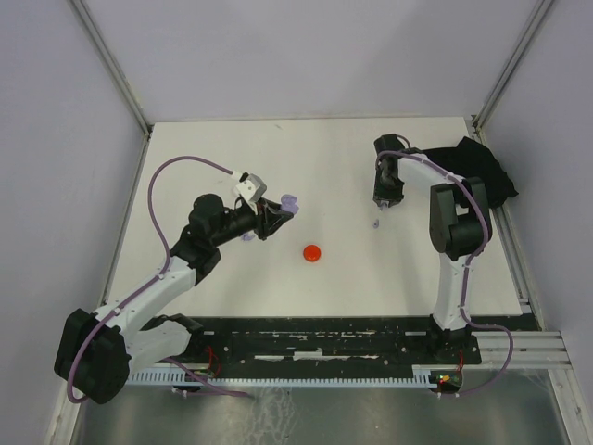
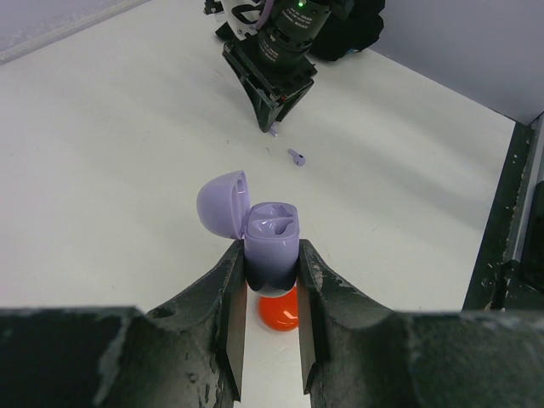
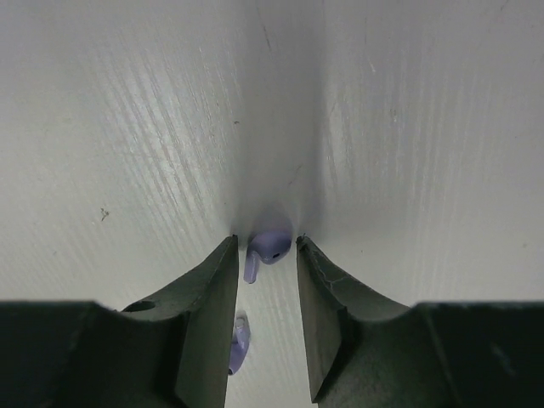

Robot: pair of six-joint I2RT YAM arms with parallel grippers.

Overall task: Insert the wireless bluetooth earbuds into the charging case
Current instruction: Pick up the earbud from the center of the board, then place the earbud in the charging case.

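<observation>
Pale grey walls close in a white desk (image 1: 232, 158), with a black cloth (image 1: 482, 171) bunched at its far right edge. From the near left corner the left arm (image 1: 167, 278) reaches toward the middle, and the left jaws are pinching a lilac case (image 2: 274, 228) by its lower body, one finger flat against each side. The case stands upright in that grip. Its lid (image 2: 223, 204) is swung open and tipped back to the left in the wrist view, leaving the two moulded wells inside in plain sight. A red disc (image 1: 313, 252) lies on the desk between the two arms, near the case but apart from it. In the left wrist view it shows just below the held case.

Over on the right, the right arm (image 1: 454, 241) bends down so that the right jaws point at the desk. They stand narrowly apart with a lilac earbud (image 3: 272, 234) between their tips, its stem slanting toward the camera. Whether they are already pressing on it I cannot tell. A second earbud (image 3: 238, 344), also lilac, lies on the desk just beside the first, nearer the wrist camera and partly hidden by one finger. Both earbuds are well apart from the case.
</observation>
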